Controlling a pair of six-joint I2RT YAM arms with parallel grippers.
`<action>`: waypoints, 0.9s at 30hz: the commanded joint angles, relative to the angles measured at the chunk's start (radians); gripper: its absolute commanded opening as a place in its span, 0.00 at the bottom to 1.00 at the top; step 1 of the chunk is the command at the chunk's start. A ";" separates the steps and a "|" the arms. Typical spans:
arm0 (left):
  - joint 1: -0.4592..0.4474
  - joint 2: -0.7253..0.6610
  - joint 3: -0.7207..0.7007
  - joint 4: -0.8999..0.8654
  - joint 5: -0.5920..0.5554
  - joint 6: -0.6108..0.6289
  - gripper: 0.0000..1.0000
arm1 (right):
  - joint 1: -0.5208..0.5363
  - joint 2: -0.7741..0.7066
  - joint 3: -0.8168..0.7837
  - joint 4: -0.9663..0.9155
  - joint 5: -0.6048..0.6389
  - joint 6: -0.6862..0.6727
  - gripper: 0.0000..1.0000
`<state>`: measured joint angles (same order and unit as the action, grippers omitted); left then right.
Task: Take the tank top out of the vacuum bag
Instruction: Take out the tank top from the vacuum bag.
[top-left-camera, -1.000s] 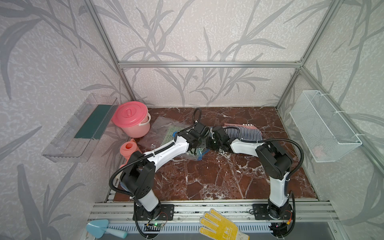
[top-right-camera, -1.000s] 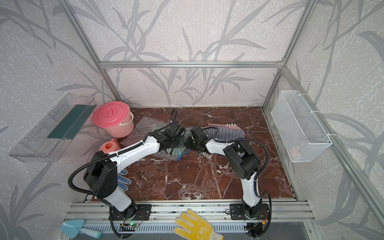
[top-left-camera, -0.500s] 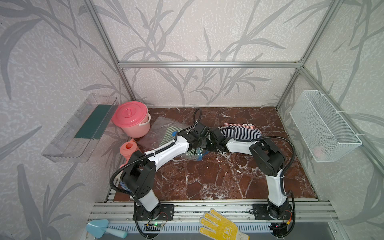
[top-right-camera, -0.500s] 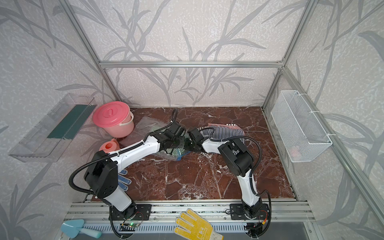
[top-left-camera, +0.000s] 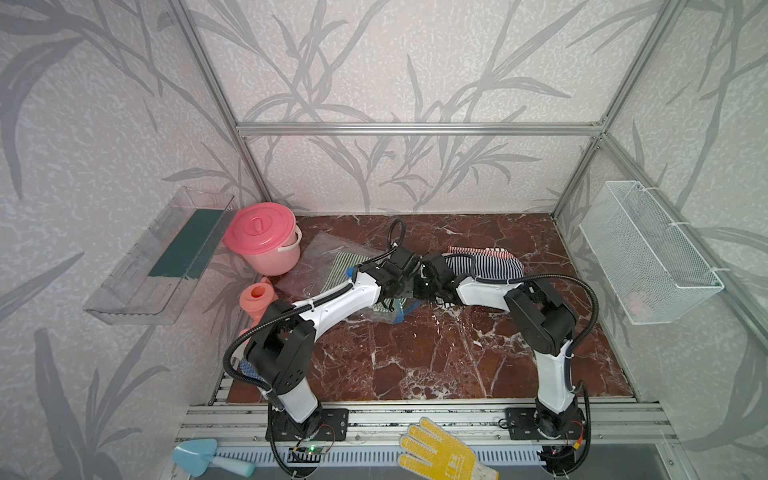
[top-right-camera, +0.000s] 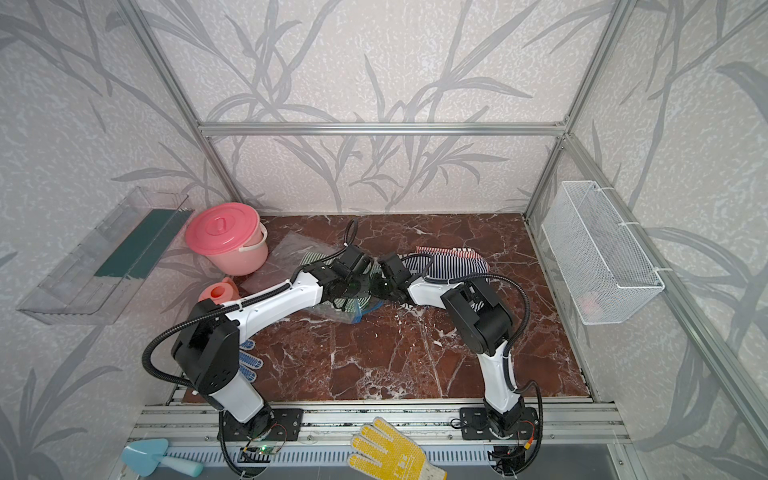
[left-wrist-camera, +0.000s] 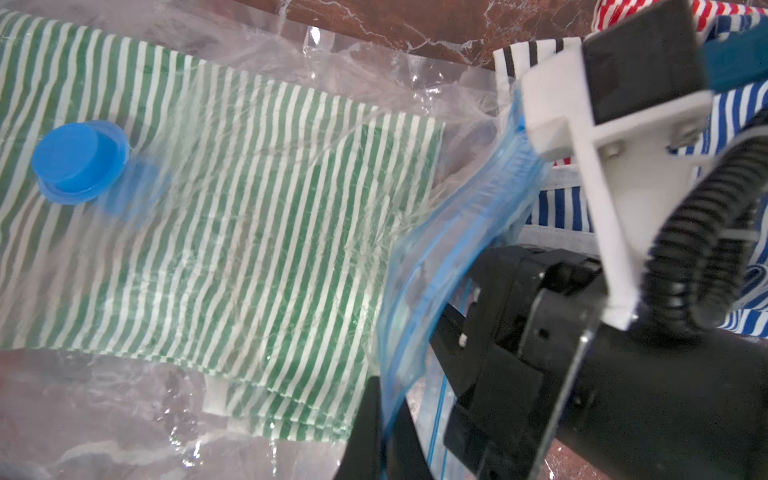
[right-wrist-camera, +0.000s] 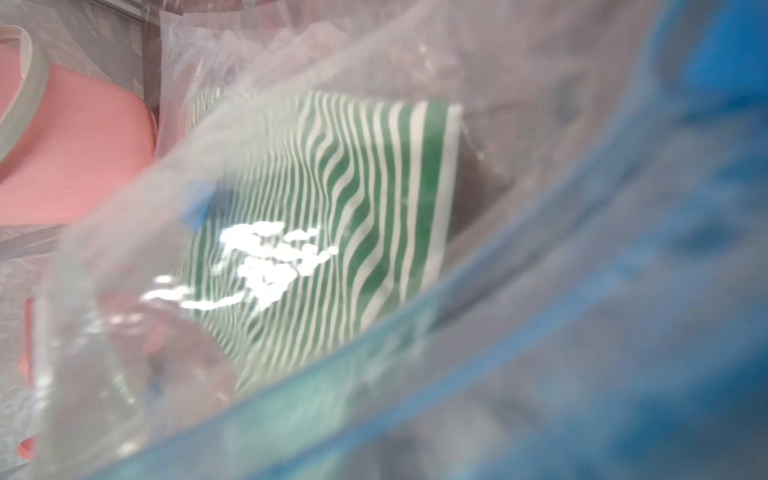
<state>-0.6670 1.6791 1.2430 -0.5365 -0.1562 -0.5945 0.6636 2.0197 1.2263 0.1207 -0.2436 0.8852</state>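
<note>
The vacuum bag (left-wrist-camera: 124, 399) is clear, glossy, wrinkled plastic; the tank top (left-wrist-camera: 249, 208) inside is matt striped cloth. The table (top-left-camera: 415, 361) looks like polished marble.

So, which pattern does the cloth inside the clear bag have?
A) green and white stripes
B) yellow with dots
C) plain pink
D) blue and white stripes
A: through the clear wall of the vacuum bag, the tank top shows green and white stripes in the left wrist view.
</note>
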 joint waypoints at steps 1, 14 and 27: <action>0.001 0.014 0.042 -0.021 -0.029 0.002 0.00 | -0.004 -0.074 -0.013 -0.024 0.009 -0.024 0.00; 0.022 0.031 0.043 -0.028 -0.048 -0.018 0.00 | -0.004 -0.137 -0.016 -0.088 0.035 -0.083 0.00; 0.038 0.022 0.034 -0.027 -0.060 -0.030 0.00 | -0.001 -0.200 -0.047 -0.074 0.054 -0.147 0.00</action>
<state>-0.6380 1.7016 1.2594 -0.5472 -0.1814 -0.6132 0.6640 1.8591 1.1862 0.0479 -0.2070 0.7647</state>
